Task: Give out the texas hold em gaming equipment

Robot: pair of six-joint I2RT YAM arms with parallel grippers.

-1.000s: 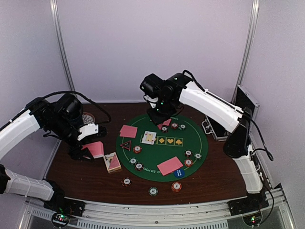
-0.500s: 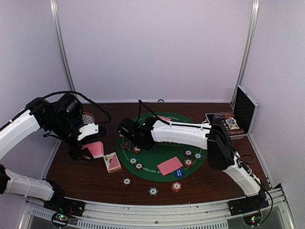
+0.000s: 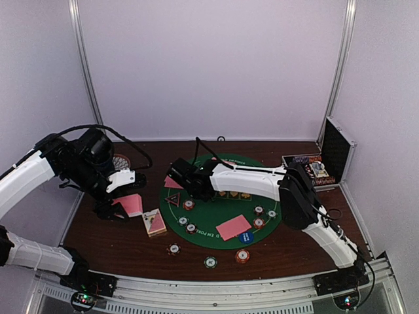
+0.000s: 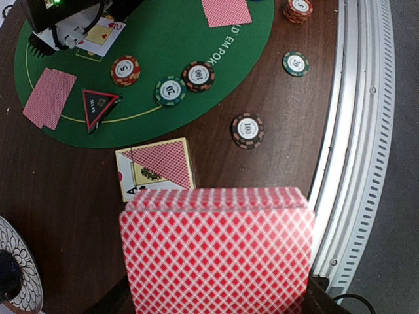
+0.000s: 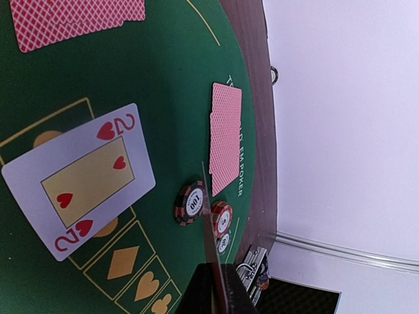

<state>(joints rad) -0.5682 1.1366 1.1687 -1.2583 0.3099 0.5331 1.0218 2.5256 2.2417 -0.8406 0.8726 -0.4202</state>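
Observation:
My left gripper (image 3: 124, 208) is shut on a deck of pink-backed playing cards (image 4: 216, 252), held above the brown table left of the green mat (image 3: 222, 208). My right gripper (image 3: 196, 188) hangs low over the mat's left part, shut on a single card (image 5: 208, 222) that shows edge-on. A face-up two of hearts (image 5: 82, 180) lies just beside it. Face-down pink cards lie on the mat (image 3: 234, 227) (image 5: 226, 134) (image 4: 49, 97). Striped poker chips sit on the mat (image 3: 188, 205) (image 5: 192, 204) and on the table in front (image 3: 210, 262) (image 4: 247, 129).
A flat yellow-edged card pack (image 3: 154, 222) lies on the table by the left gripper. A triangular marker (image 4: 98, 108) and a blue button (image 3: 247, 237) lie on the mat. An open metal case (image 3: 321, 167) stands at the right rear, a round patterned disc (image 3: 121, 161) at the left rear.
The right arm has swung from the mat's far edge down to its left part, then drawn back slightly. It now hides the face-up card from the top view. The left arm has not moved.

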